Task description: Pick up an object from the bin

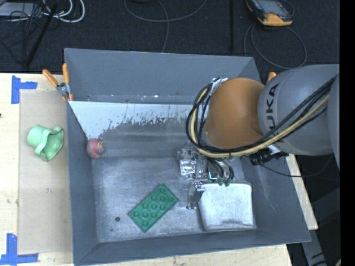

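End effector (192,195) low beside left edge of fuzzy white block (228,206), 4 o'clock in bin (161,82); grip state unreadable. Flat green studded plate (152,208) at 7.

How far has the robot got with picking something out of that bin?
Done: the gripper is down in the bin, at the left edge of the white spongy block. In hand: nothing visibly gripped. Left: grasping and lifting; the green studded plate and reddish ball lie apart.
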Robot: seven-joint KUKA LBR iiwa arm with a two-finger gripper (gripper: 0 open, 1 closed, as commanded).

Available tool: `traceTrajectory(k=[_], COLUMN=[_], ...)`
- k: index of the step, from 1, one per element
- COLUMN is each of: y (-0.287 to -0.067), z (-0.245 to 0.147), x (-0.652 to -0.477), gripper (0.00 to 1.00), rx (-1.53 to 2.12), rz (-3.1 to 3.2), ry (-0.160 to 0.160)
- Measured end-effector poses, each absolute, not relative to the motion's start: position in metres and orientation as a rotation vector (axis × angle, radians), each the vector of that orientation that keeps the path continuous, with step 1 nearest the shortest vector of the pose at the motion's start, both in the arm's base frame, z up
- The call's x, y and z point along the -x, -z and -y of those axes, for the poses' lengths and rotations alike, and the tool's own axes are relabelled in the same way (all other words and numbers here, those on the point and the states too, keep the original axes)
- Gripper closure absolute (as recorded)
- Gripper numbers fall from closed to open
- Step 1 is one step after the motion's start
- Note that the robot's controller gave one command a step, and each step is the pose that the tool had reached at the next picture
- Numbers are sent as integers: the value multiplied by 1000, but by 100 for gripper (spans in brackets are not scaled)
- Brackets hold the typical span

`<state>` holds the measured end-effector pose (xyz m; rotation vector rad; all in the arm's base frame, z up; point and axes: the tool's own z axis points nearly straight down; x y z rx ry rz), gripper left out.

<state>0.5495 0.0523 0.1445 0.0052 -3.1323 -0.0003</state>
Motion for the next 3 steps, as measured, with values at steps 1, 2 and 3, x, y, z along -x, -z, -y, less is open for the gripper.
traceTrajectory(k=[1, 2, 3], y=[-70, -77, -228], z=[-146, -144, -76], x=[-543, -544, -535], gripper=[0, 100, 100], rx=[-147, -134, -113], rz=[3138, 3135, 3147], ry=[-1, 4, -1])
